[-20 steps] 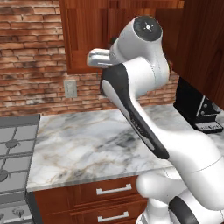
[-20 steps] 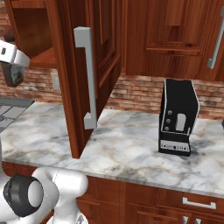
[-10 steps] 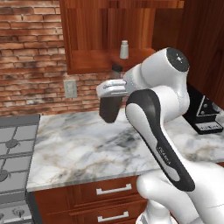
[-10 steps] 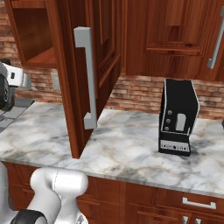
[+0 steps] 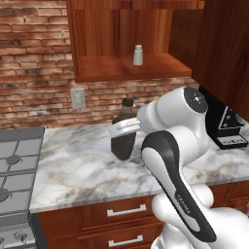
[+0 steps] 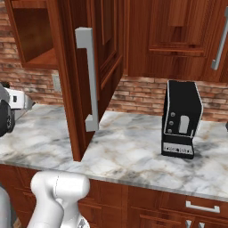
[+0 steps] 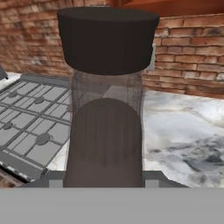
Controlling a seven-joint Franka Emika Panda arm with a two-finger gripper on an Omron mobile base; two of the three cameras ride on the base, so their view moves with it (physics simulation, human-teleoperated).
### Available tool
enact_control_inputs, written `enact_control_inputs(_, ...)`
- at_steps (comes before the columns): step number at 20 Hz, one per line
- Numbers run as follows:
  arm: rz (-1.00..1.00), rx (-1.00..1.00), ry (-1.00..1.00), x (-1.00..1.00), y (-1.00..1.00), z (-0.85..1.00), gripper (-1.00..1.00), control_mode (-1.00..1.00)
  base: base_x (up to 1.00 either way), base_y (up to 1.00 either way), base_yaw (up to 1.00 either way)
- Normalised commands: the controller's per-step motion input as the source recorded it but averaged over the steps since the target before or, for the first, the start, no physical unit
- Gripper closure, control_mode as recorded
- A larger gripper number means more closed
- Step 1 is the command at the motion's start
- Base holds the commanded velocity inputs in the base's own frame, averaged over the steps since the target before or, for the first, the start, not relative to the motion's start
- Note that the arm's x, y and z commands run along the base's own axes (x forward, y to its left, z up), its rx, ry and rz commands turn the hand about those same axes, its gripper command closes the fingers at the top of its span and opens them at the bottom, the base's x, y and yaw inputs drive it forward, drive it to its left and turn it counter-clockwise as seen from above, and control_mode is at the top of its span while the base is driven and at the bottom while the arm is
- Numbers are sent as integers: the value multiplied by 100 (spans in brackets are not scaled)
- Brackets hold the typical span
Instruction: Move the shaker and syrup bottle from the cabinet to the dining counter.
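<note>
The syrup bottle (image 5: 121, 141), dark brown with a dark cap, hangs slightly tilted just over the marble kitchen countertop (image 5: 78, 165). My gripper (image 5: 124, 128) is shut around its upper body. In the hand view the syrup bottle (image 7: 107, 135) stands very close, its cap (image 7: 108, 40) at the top. The small pale shaker (image 5: 138, 55) stands upright on the shelf of the open wooden cabinet (image 5: 131, 68), above and a little right of the gripper. The cabinet door (image 6: 84, 67) with its silver bar handle stands swung open. The dining counter is out of view.
A grey stove (image 5: 14, 170) lies at the left end of the countertop, also the stove (image 7: 30, 127) left of the bottle in the hand view. A black appliance (image 6: 180, 119) stands on the counter at the right. A brick wall (image 5: 34, 58) with an outlet backs the counter.
The arm has swung down and out from the cabinet shelf with the syrup bottle in its grip, down to just over the countertop. The shaker, earlier hidden by the arm, now shows on the shelf.
</note>
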Motion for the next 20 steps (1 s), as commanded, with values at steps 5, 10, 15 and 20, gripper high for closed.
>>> enact_control_inputs(5, 0, 0, 0, -1, 0, -2, 100, -100, 0, 0, 0)
enact_control_inputs(10, 0, 0, 0, 0, 0, 0, 100, 100, -3, 1, 0)
enact_control_inputs(15, 0, 0, 0, 0, 0, 0, 100, 100, -46, 15, 0)
enact_control_inputs(20, 0, 0, 0, 0, 0, 0, 100, 100, -58, 32, 0)
